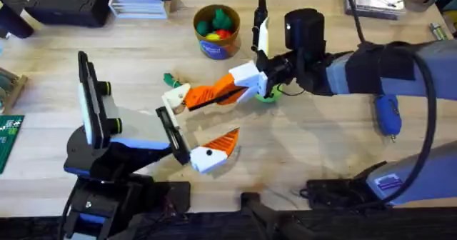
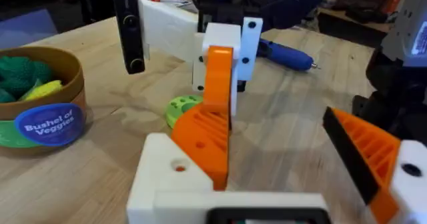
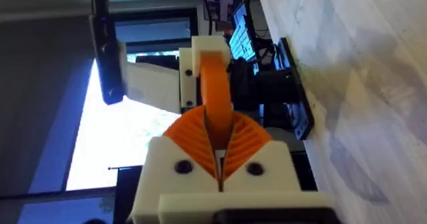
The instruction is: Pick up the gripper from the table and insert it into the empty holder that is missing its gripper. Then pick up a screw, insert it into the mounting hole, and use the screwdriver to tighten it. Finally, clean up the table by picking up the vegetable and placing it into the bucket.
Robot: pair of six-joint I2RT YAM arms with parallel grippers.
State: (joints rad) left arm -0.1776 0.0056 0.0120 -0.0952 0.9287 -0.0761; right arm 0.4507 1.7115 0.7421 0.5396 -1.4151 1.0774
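Grip-wise, your right gripper has its fingers clamped on the orange ribbed triangular plastic wedge, whose far end is touching the white angular plastic holder on your left gripper. Left fingers are spread wide, and the blue-walled, orange-rimmed bucket sits farther back on the wooden table.

orange ribbed gripper, white holder, blue screwdriver, blue-walled bucket

Robotics lab — wooden bench, circuit board (left edge), equipment cases.
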